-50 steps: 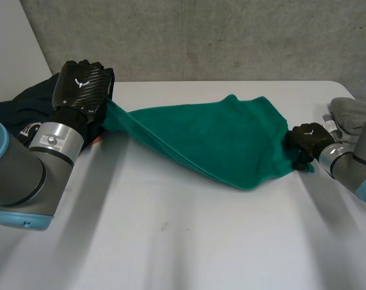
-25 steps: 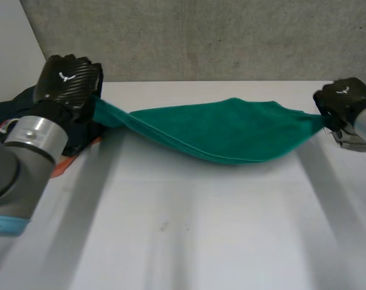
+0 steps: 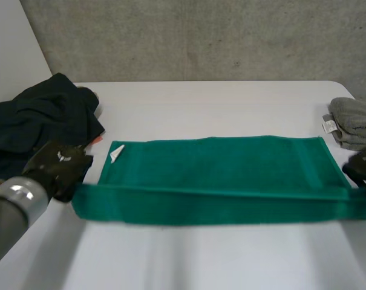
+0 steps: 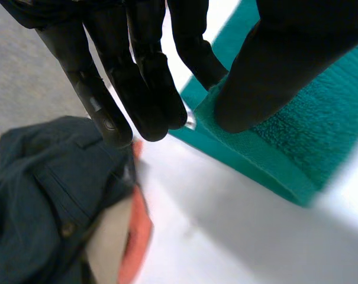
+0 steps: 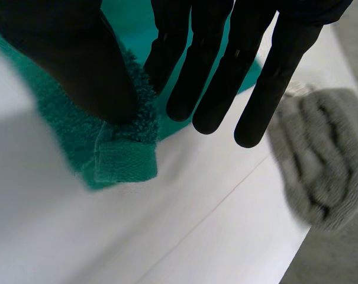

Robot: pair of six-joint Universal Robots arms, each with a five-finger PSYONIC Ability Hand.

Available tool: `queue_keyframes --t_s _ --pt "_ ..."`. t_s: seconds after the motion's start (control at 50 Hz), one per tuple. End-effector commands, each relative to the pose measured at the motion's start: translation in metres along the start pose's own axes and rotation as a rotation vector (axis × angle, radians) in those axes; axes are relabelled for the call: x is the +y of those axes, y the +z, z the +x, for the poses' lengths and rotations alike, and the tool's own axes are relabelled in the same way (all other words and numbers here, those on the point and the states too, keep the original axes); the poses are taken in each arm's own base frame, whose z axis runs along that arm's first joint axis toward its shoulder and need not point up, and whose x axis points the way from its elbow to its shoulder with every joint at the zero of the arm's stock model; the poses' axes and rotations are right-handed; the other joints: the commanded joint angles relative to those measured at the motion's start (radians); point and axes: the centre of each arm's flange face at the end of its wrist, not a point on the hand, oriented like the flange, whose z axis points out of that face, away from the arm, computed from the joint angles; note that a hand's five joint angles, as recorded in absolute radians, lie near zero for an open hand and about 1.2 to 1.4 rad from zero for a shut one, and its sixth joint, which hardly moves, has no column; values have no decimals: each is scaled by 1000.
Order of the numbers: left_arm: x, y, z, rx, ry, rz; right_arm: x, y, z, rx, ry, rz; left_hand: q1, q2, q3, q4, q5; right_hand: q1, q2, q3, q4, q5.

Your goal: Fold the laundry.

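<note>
White table (image 3: 231, 103) — green towel (image 3: 219, 163) spread (concrete wall (image 3: 201, 36) behind).

A white desk (image 3: 219, 103) is seen spanning the view, its far edge set against a rough grey concrete wall (image 3: 201, 36) marked with small pits. At the left the concrete is met by a plain white wall (image 3: 13, 48). The desk's far right corner is rounded. Its surface is lit softly and evenly.

No legible text anywhere.
</note>
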Motion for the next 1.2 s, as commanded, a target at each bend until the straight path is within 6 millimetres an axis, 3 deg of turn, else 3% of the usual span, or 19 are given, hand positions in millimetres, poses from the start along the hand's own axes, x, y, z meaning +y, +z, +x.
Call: queue_keyframes --t_s 0.02,0.2,0.34,0.36,0.38,0.4,0.42,0.46,0.48,0.54,0.6,0.68,0.72,0.78,0.84,0.88,0.96,1.08,1.2 --pt "-13 69 6 -23 -29 107 -31 46 2 90 34 76 242 196 201 192 217 254 222 211 200 266" --pt "-17 148 2 -137 -32 122 -47 112 16 288 -13 183 242 196 201 192 217 254 222 211 200 266" --pt "-23 179 7 -163 -26 162 -60 147 13 352 -38 252 242 196 201 192 217 254 222 211 200 266" --pt "-27 183 7 -164 -27 180 -60 151 13 360 -38 250 242 196 201 192 217 144 113 101 91 157" --pt "-29 184 8 -165 -23 189 -61 154 11 365 -38 245 219 173 178 170 195 -348 -380 -391 -402 -336" --pt "-31 185 10 -164 -19 196 -61 156 10 372 -38 238 -246 -292 -287 -296 -271 -968 -1000 -1011 -1022 -956" --pt "-34 186 11 -163 -16 206 -62 160 5 379 -41 233 -777 -823 -818 -826 -801 -968 -1000 -1011 -1022 -956" --pt "-42 184 18 -153 -14 227 -65 160 4 392 -35 236 -821 -867 -862 -870 -845 -968 -1000 -1011 -1022 -956" --pt "-44 183 19 -150 -15 233 -68 158 5 402 -30 247 -960 -1006 -1001 -1009 -984 -968 -1000 -1011 -1022 -956" --pt "-51 178 22 -150 -20 247 -88 142 20 475 -9 318 -980 -1026 -1021 -1029 -1004 -968 -1000 -1011 -1022 -956" --pt "-60 168 21 -151 -24 259 -98 115 38 515 60 372 -980 -1026 -1021 -1029 -1004 -968 -1000 -1011 -1022 -956" --pt "-68 145 14 -146 -55 268 -107 73 45 488 146 433 -980 -1026 -1021 -1029 -1004 -968 -1000 -1011 -1022 -956" --pt "-69 136 12 -140 -74 266 -102 54 44 429 162 447 -980 -1026 -1021 -1029 -1004 -968 -1000 -1011 -1022 -956" --pt "-67 119 12 -123 -119 254 -83 43 40 341 180 409 -980 -1026 -1021 -1029 -1004 -968 -1000 -1011 -1022 -956" --pt "-63 103 13 -106 -159 244 -53 41 27 196 227 315 -980 -1026 -1021 -1029 -1004 -964 -996 -1007 -1018 -952" --pt "-60 96 14 -97 -171 239 -33 40 16 101 273 241 -980 -1026 -1021 -1029 -1004 -829 -861 -872 -883 -817" --pt "-53 87 19 -86 -184 226 -7 41 10 39 330 175 -980 -1026 -1021 -1029 -1004 -679 -711 -722 -733 -667" --pt "-44 86 27 -84 -183 232 18 60 8 66 335 197 -980 -1026 -1021 -1029 -1004 -617 -649 -660 -671 -605" --pt "-43 88 30 -81 -182 232 25 79 3 82 319 228 -980 -1026 -1021 -1029 -1004 -617 -649 -660 -671 -605"
